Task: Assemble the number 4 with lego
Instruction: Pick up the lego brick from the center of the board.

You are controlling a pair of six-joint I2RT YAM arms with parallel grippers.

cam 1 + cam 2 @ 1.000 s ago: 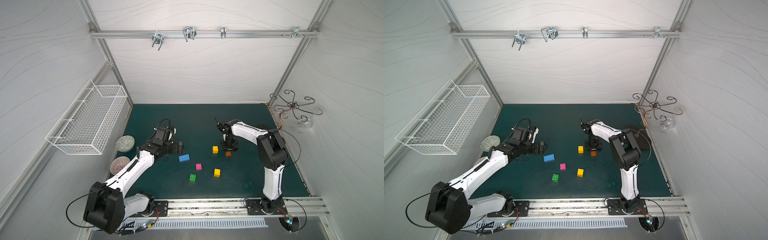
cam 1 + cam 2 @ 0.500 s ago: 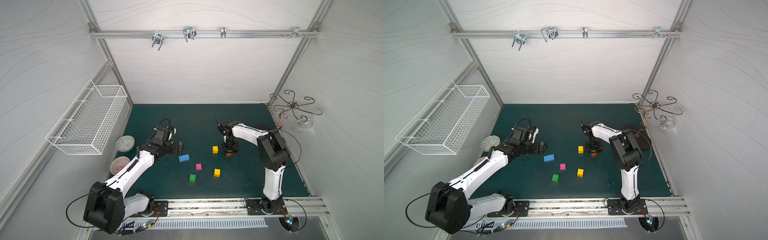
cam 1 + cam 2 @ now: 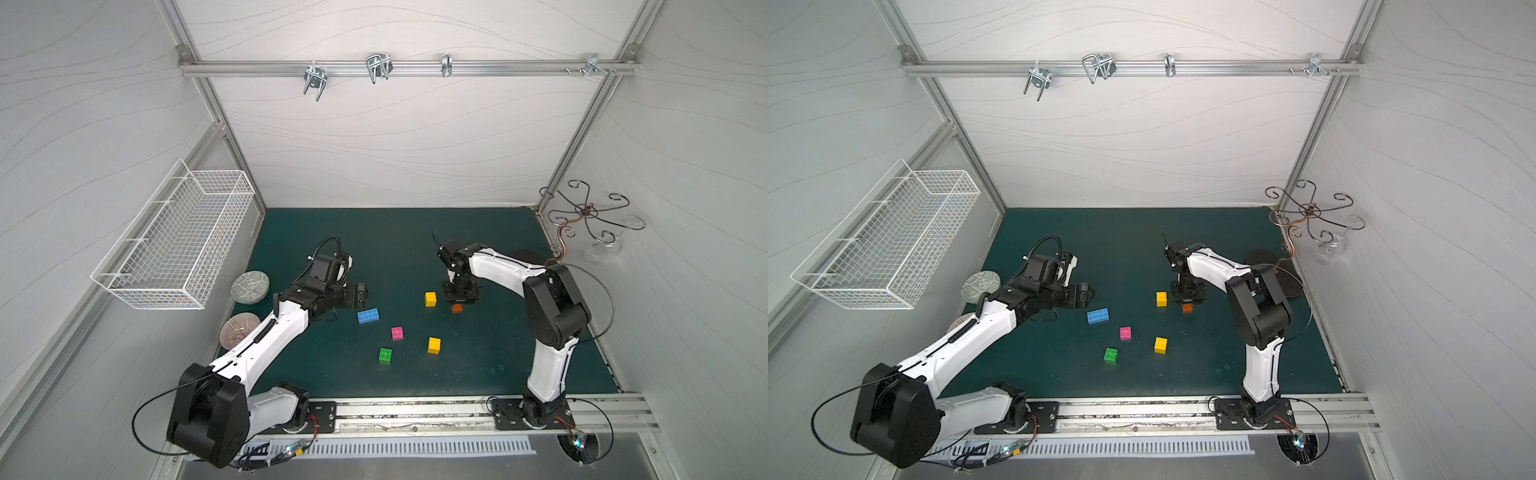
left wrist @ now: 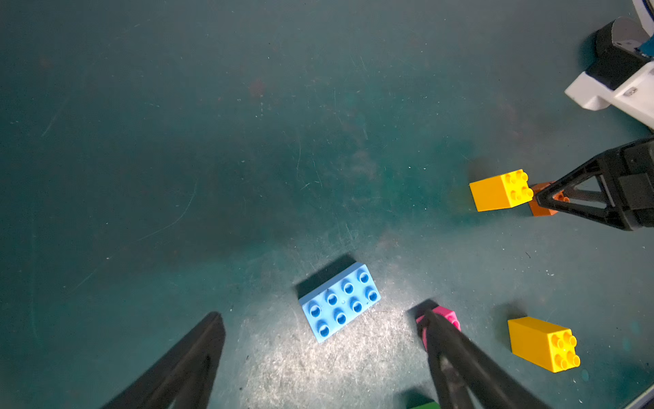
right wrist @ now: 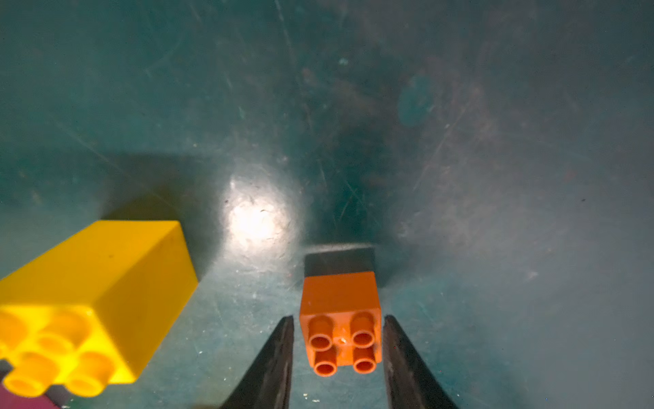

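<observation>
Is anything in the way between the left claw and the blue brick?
No, nothing visible. The left gripper is open, and the blue brick lies on bare mat just ahead of its fingers. The pink brick sits off to the side by one finger, not in between.

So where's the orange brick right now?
The orange brick sits on the mat, right of centre in both top views, between the right gripper's fingers, a yellow brick just beside it.

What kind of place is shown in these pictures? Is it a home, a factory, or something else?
Most likely a laboratory test cell for robot experiments: white panel walls on an aluminium frame, a left arm and right arm bolted to a rail, toy bricks on a green mat.
</observation>
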